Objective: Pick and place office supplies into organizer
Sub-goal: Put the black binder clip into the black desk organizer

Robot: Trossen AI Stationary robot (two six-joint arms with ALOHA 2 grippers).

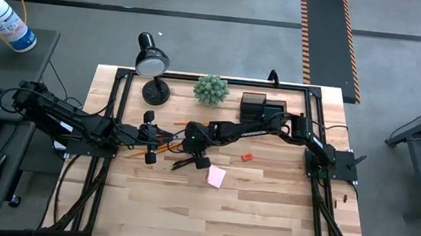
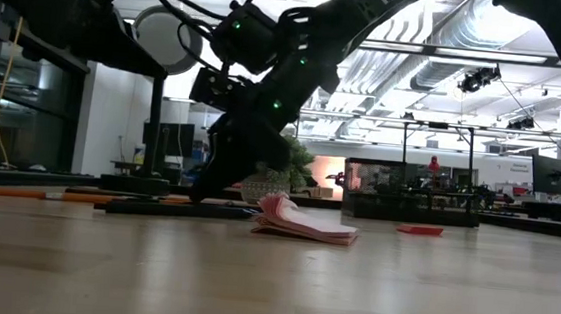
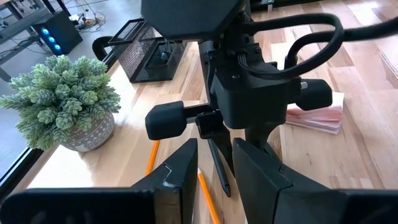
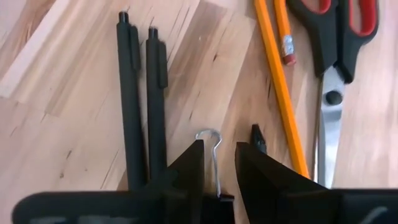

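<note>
Now the right gripper point(image 4: 219, 171) hovers, jaws slightly parted and empty, over two black pens point(image 4: 142, 93) lying lengthwise alongside; left gripper point(image 3: 214, 177) likewise empty.

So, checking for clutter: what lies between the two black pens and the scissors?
In the right wrist view, two pencils lie between the pens and the scissors.

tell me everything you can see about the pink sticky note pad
The pink sticky note pad is a small square stack of thin paper sheets lying flat on the wooden table, turned at an angle to the table edges. In the low view its top sheets curl upward on one side, so the stack fans open a little rather than sitting neat. It rests just beside the right gripper; whether they touch cannot be told. The red eraser lies apart from it.
</note>
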